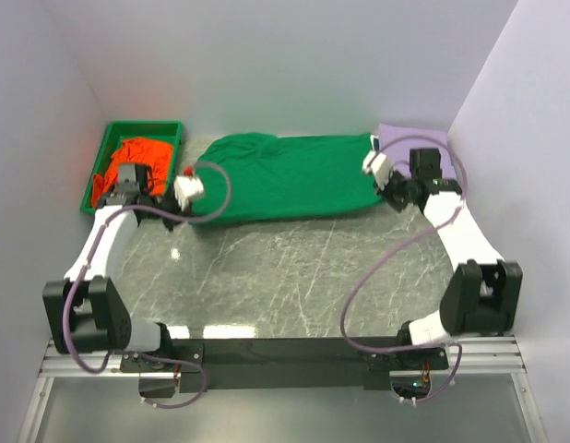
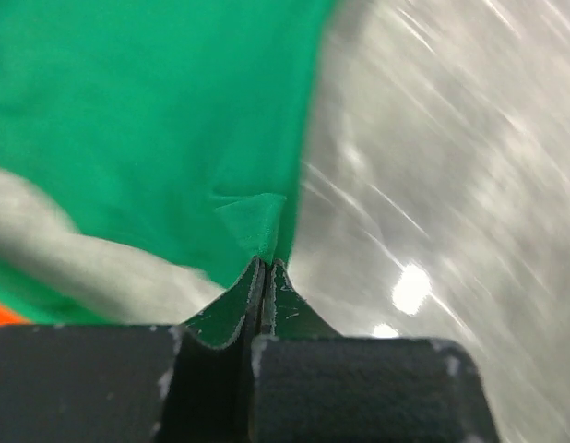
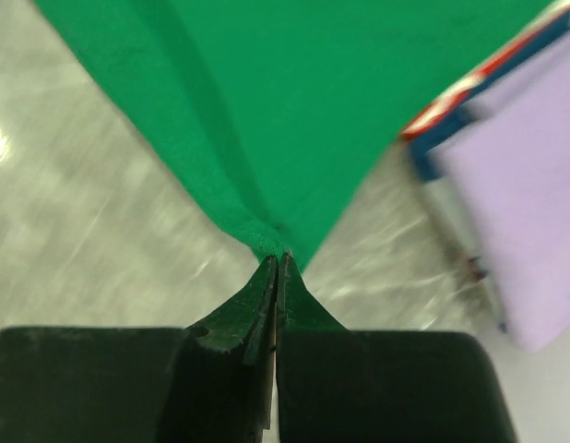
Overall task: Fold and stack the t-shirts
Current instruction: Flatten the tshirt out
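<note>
A bright green t-shirt [image 1: 285,175] lies spread across the far side of the marble table. My left gripper [image 1: 195,205] is shut on its near left corner, and the left wrist view shows the cloth [image 2: 253,226] pinched between the closed tips. My right gripper [image 1: 392,196] is shut on its near right corner, where the right wrist view shows the cloth [image 3: 267,231] pinched. An orange t-shirt [image 1: 142,159] lies crumpled in the green tray. A folded lavender t-shirt [image 1: 409,140] lies at the far right on other folded cloth; it also shows in the right wrist view [image 3: 525,194].
The green plastic tray [image 1: 102,157] stands at the far left by the wall. White walls close in the table on the left, back and right. Folded cloth with blue, red and white edges [image 3: 442,120] lies under the lavender one.
</note>
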